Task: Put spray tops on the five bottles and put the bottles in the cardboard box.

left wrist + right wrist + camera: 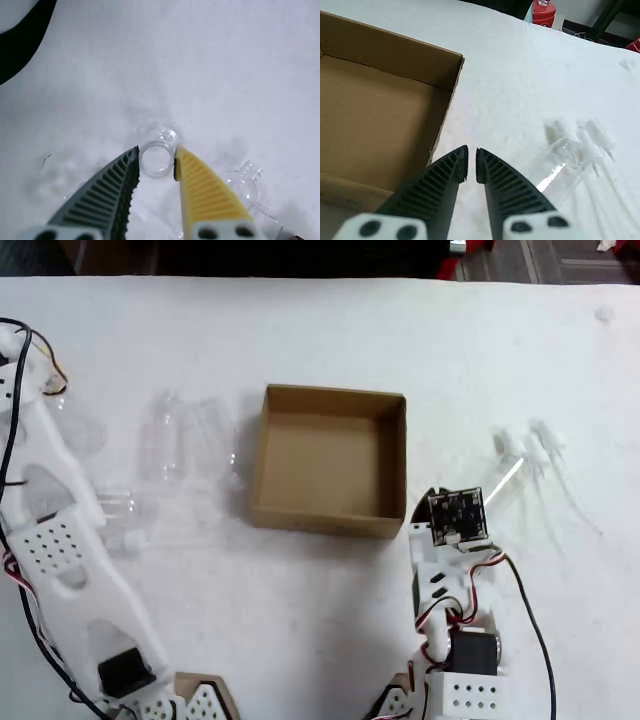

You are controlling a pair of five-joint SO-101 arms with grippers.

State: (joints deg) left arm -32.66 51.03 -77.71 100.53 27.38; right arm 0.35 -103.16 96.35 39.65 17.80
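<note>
Judging from the layout, barely started. Cannot find a single spray top fitted nor a single bottle boxed, so leaves nearly everything to do: capping first, then loading.

Pinching the open mouth of one clear bottle [157, 159] with the left jaws, grey tip and yellow tip pressed to opposite sides of the rim, apparently grasping it down on the white bench [225, 60]. Just beside it, on the same bench, a second bare bottle [244, 184]. Seen from above, more clear bottles [190, 435] scattered left of the cardboard box [325, 520], too glassy to count with confidence.

Holding nothing in the right jaws, drawn nearly together with only a slit between the tips, hanging by the box corner nearest the right arm. Beyond them, right of the box, a cluster of white spray tops [590, 132], with one more uncapped bottle [565, 150] lying against them.

As for containers: box open-topped, upright, mid-bench, showing only bare brown floor inside. Bottles apparently all hollow and dry, though hard to be sure through clear plastic.
</note>
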